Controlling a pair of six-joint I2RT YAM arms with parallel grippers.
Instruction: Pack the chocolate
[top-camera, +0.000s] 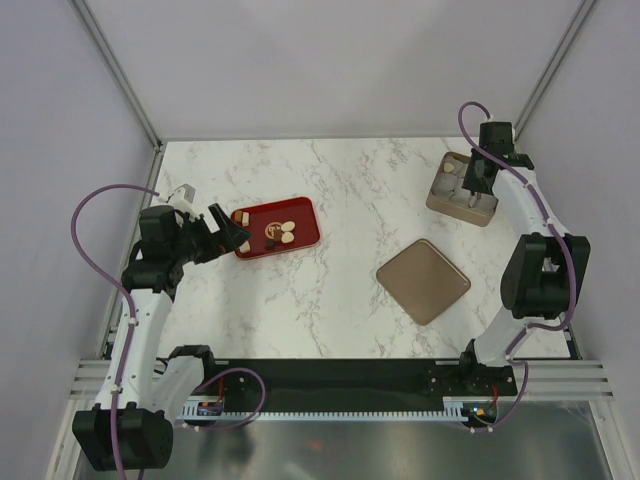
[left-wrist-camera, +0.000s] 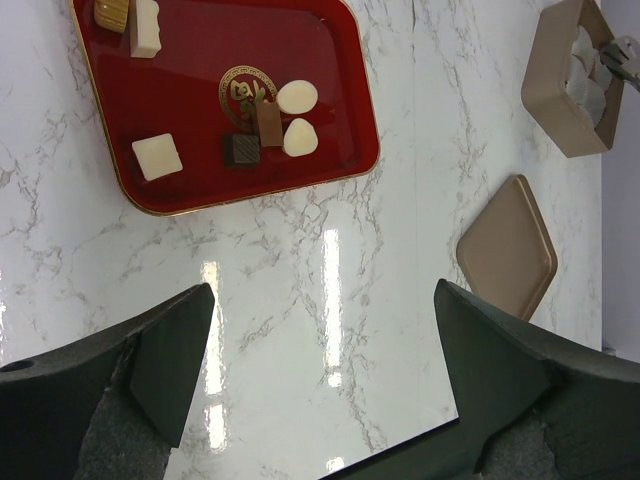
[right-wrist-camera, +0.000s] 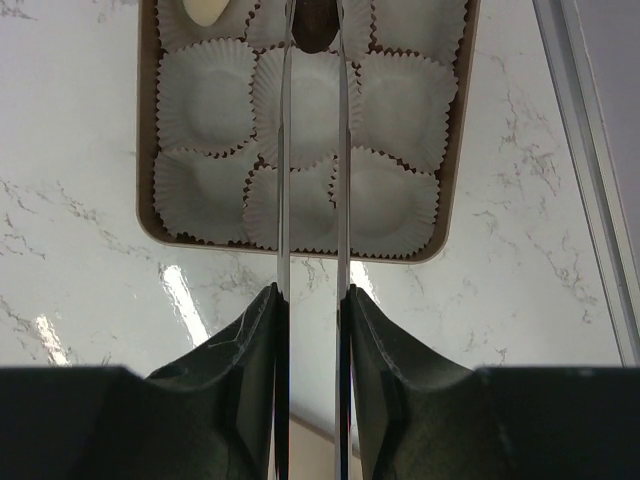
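**A:** What do we have nearest to us?

**B:** The black rail that carries both arm bases runs along the near edge of the white marble table. Purple cables loop off the arms.

**A:** And next out?

**B:** The flat brown lid lies right of centre, apart from everything else. Left of centre we see the red tray, and most of the chocolate sits on it. Cream and dark pieces cluster by a gold emblem, and one pale square lies alone. Two more sit at a corner, partly cut off in the left wrist view.

**A:** The left gripper?

**B:** The left gripper hangs at the tray's left end, its fingers spread wide with nothing between them. We see nothing in the way between it and the pieces.

**A:** Farther out?

**B:** At the far right stands the tan box, lined with white paper cups. The right gripper reaches down into it, its long thin fingers drawn narrow on a dark piece over one of the cups. A cream piece already lies in a neighbouring cup.

**A:** What can't we make out?

**B:** We cannot tell whether the dark piece touches its cup, because the right wrist view cuts it off at the top. From above, the arm covers part of the box.

**A:** The room?

**B:** Plain pale walls stand on three sides, with metal frame posts at the far corners.
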